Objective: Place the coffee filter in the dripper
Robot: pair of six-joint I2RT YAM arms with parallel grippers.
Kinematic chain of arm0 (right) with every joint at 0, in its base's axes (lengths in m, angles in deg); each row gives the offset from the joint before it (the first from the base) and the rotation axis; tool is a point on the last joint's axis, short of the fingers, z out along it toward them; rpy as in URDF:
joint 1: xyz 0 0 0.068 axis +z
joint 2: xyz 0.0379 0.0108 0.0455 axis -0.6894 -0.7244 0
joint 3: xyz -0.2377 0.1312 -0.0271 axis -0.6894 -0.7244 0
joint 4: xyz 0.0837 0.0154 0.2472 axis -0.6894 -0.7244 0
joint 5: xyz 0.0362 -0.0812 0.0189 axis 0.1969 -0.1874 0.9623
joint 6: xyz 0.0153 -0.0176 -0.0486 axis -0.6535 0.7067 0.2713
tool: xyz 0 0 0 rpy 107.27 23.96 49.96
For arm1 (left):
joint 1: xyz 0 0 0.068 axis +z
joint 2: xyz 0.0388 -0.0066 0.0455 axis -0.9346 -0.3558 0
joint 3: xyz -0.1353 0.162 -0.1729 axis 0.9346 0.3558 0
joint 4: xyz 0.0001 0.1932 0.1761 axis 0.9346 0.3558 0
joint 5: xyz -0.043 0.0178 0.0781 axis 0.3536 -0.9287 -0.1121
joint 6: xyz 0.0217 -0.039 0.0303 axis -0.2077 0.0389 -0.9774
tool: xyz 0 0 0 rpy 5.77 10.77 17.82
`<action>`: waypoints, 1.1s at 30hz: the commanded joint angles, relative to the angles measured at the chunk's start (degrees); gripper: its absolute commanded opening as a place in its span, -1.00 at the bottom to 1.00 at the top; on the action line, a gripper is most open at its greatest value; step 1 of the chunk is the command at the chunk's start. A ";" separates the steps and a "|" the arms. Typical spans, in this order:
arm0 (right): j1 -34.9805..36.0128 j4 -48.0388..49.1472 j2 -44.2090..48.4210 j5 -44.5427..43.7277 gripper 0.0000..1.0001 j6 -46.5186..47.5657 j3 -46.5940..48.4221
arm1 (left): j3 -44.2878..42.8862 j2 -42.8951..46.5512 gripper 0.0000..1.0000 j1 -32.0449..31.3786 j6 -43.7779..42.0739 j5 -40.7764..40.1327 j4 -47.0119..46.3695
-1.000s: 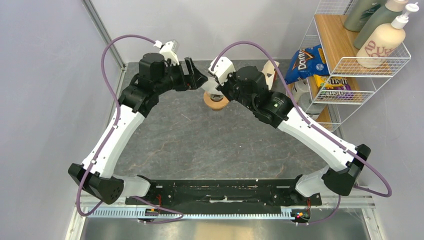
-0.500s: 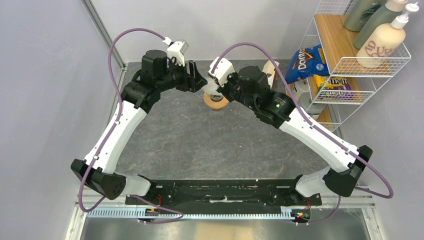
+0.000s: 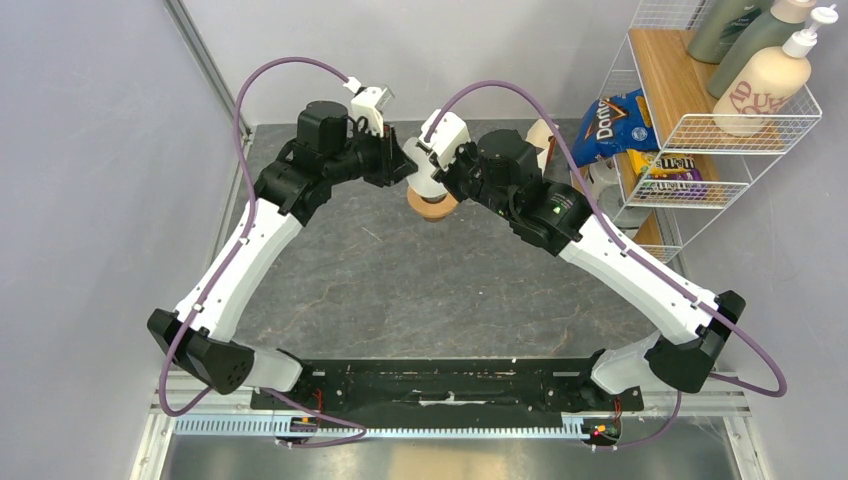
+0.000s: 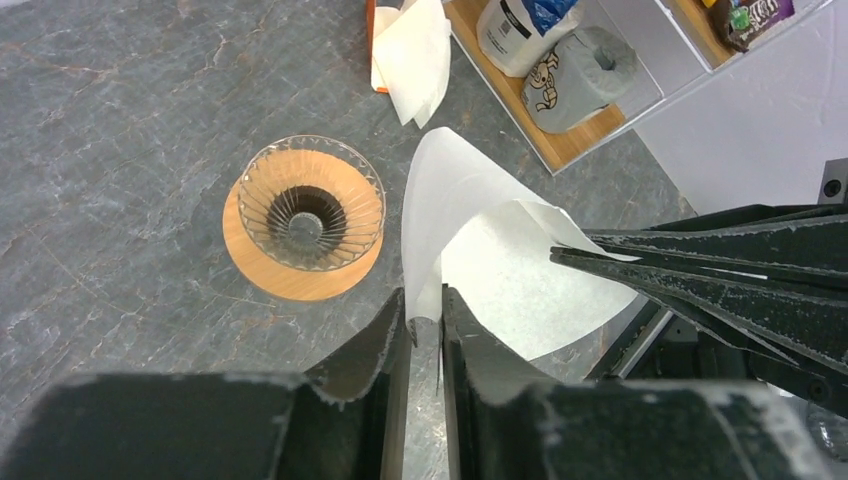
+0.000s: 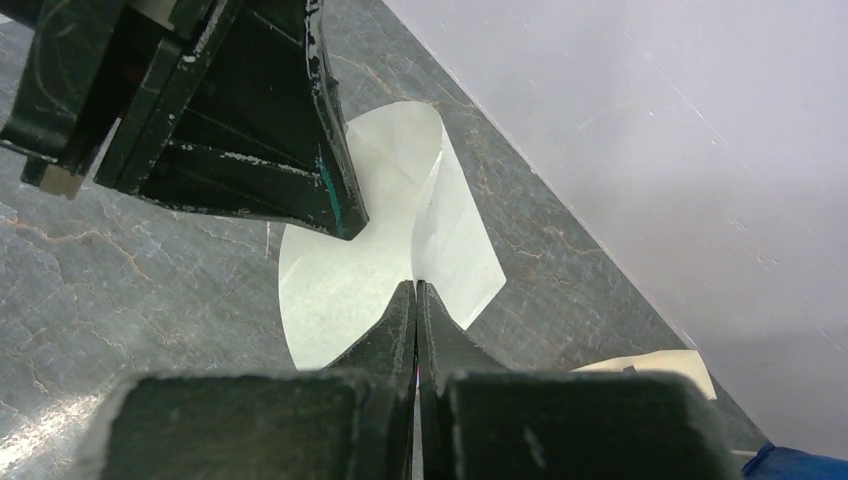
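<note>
The coffee filter [image 4: 500, 260], a white paper fan partly spread open, hangs above the table between both grippers. My left gripper [image 4: 425, 318] has its jaws drawn in narrow on the filter's lower edge, and the paper fills the slit between the tips. My right gripper [image 5: 415, 287] is shut on the filter's [image 5: 340, 280] opposite side; its fingers [image 4: 700, 275] reach in from the right. The dripper [image 4: 305, 215], a clear ribbed glass cone on an orange-tan wooden ring, stands empty on the table below the filter. From above, both grippers meet over the dripper [image 3: 432, 207].
A holder of spare filters [image 4: 410, 55] stands behind the dripper. At the right is a wire shelf [image 3: 700, 120] with bottles, a Doritos bag [image 3: 615, 120] and candy; below it are a white tub and a grey roll [image 4: 585, 60]. Walls close the left and back.
My left gripper has moved only a little at the filter held by the right gripper, and its jaws have drawn in from wide to narrow on the paper's edge. The right arm barely moved.
</note>
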 commanded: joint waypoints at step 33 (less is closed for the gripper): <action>0.06 -2.00 0.31 3.35 -1.00 -0.14 3.78 | -2.65 0.35 0.17 2.34 -11.14 7.16 5.16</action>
